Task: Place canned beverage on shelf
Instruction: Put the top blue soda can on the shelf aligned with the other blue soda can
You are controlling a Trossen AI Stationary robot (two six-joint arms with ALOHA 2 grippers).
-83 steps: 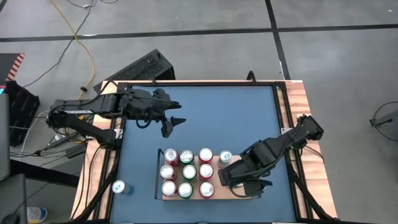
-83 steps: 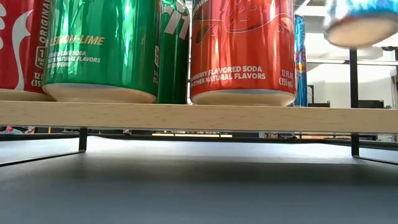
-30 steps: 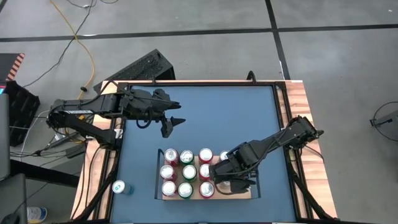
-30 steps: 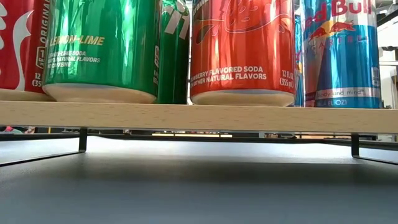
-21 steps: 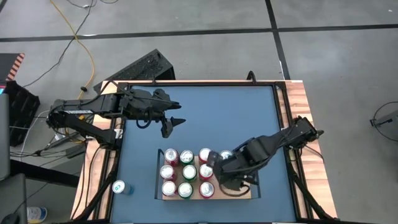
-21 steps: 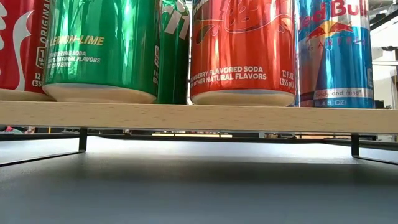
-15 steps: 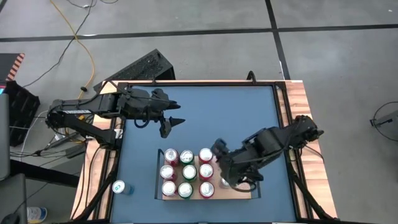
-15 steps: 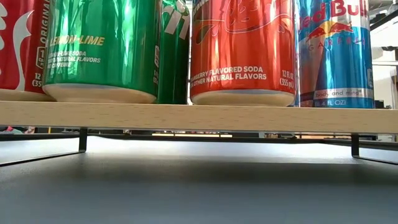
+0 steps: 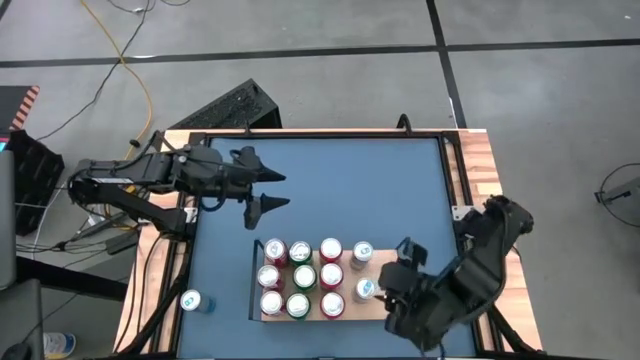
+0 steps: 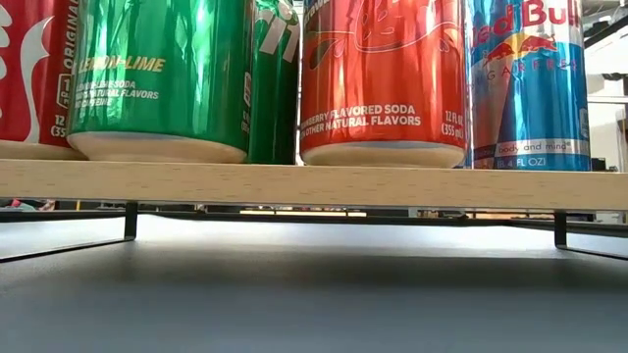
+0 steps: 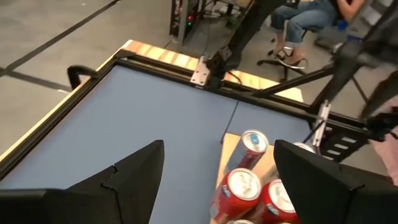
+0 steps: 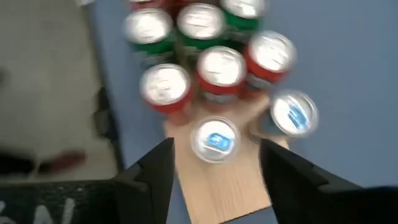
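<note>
The light-wood shelf [image 9: 385,305] stands on the blue table near its front edge and carries several red, green and blue cans. A blue canned beverage [image 9: 365,289] [image 12: 214,140] [image 10: 530,78] stands upright on the shelf's near right part, by a second blue can [image 9: 362,252]. My right gripper [image 9: 393,275] [image 12: 214,152] is open, raised above and to the right of that can, touching nothing. My left gripper [image 9: 272,190] [image 11: 217,158] hovers open over the table's far left part.
Another blue can [image 9: 193,300] sits at the table's left wooden strip. Bare board [image 12: 224,186] lies on the shelf's right end. Black rails [image 9: 445,170] frame the table. A seated person [image 11: 308,18] shows beyond the table's right side.
My right gripper has drawn away from the blue can on the shelf, rising while its wrist rolled. The can stays upright on the board. My left gripper has pulled back a little toward the table's left edge.
</note>
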